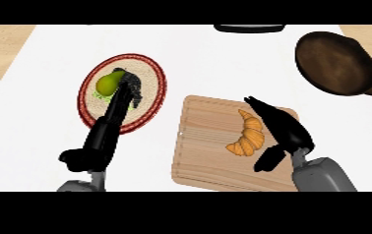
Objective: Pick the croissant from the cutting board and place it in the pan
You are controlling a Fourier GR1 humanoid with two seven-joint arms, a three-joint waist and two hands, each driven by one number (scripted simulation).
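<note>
The golden-brown curved croissant [248, 133] lies on the pale wooden cutting board [207, 154], toward its right side, and the robot's black right hand [286, 130] lies just beside it with straight fingers along the pastry's right edge, thumb spread below, holding nothing. The round dark brown pan [335, 62] sits well apart at the upper right. The black left hand [120, 98] stretches flat over a red-rimmed woven plate [151, 71], fingers straight beside a green pear [108, 83].

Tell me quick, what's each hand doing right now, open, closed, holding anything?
Left hand: open, fingers straight, lying over the plate beside the pear, holding nothing.
Right hand: open, beside the croissant on the cutting board, not gripping it.
</note>
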